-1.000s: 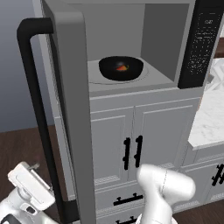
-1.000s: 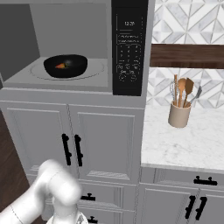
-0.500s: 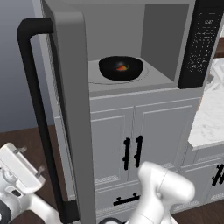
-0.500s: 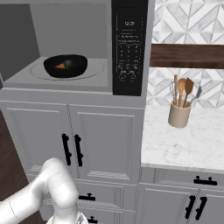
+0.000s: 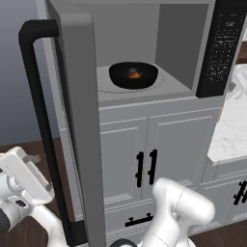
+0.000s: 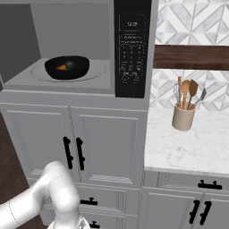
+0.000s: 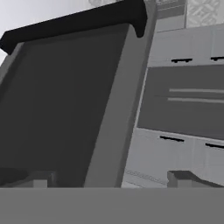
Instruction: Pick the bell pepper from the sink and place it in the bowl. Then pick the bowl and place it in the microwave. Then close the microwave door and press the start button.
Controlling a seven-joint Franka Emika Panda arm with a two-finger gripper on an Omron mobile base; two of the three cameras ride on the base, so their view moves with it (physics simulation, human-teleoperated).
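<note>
Swinging up and left since a second ago, our gripper [image 7: 109,177] hangs with jaws spread wide behind the open microwave door [image 5: 77,120], a stiff hinged slab probably best pushed near its handle [image 5: 41,125], bowl [image 5: 133,75] already inside.

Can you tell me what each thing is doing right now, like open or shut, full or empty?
Microwave: open, bowl inside.
Microwave door: swung wide open.
Bowl: sitting on the turntable, holding the bell pepper.
Bell pepper: lying in the bowl.
Hand: open, empty, facing the door.
Cabinet doors: shut.
Utensil jar: upright on the counter, holding wooden spoons.
</note>
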